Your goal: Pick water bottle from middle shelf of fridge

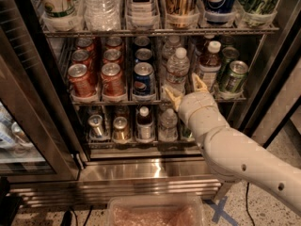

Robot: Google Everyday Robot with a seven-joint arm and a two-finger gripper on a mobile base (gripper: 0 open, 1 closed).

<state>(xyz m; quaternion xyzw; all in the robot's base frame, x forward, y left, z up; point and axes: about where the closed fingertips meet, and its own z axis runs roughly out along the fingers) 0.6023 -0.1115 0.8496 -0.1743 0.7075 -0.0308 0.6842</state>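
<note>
The water bottle (178, 68), clear and ribbed with a white cap, stands at the front of a lane on the middle shelf (117, 99) of the fridge (141, 172). My gripper (184, 86) is open just in front of the shelf's front edge, at the bottle's lower part. One fingertip is left of the bottle's base and the other is to its right. It holds nothing. A white-capped bottle of dark liquid (209, 62) stands right of the water bottle.
Red cans (112, 79), a Pepsi can (143, 79) and green cans (233, 76) line the middle shelf. Small cans (120, 128) and small bottles (167, 124) are below, big bottles above. The open glass door (28, 107) is left. A clear bin (155, 213) sits on the floor.
</note>
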